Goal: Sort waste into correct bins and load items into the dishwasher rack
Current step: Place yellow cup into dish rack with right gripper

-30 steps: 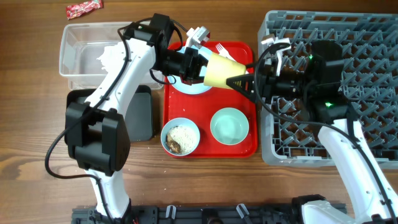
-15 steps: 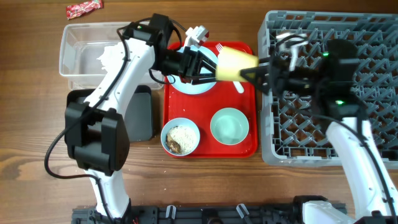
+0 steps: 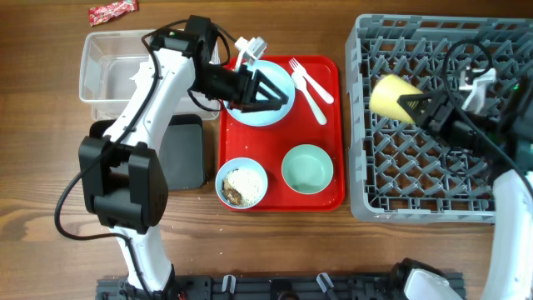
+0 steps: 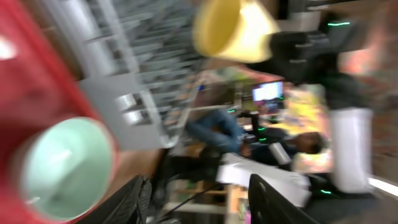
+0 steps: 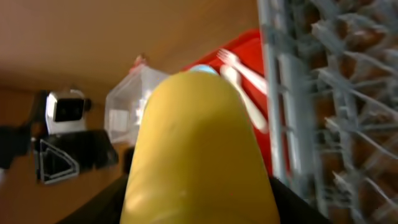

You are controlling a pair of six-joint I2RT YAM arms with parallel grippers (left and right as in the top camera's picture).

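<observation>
My right gripper (image 3: 416,107) is shut on the small yellow cup (image 3: 390,95) and holds it on its side above the left part of the grey dishwasher rack (image 3: 441,196). The cup fills the right wrist view (image 5: 199,149). My left gripper (image 3: 262,88) is open and empty above the pale blue plate (image 3: 266,110) on the red tray (image 3: 331,133). A white fork and a white spoon lie beside the plate. The mint-green bowl (image 3: 306,168) and the pale blue bowl (image 3: 242,184) with rice crumbs and brown scraps sit at the tray's front. The left wrist view shows the mint bowl (image 4: 59,165) and the cup (image 4: 233,28).
The clear tub (image 3: 112,67) stands at the back left, with the black tray (image 3: 190,154) in front of it, partly under my left arm. The red snack wrapper (image 3: 112,10) lies on the table behind the tub. The rack's upright pegs (image 5: 336,93) stand under the cup.
My right gripper has carried the yellow cup rightward from over the red tray to over the rack. My left gripper has let go of the cup and drawn back left over the plate.
</observation>
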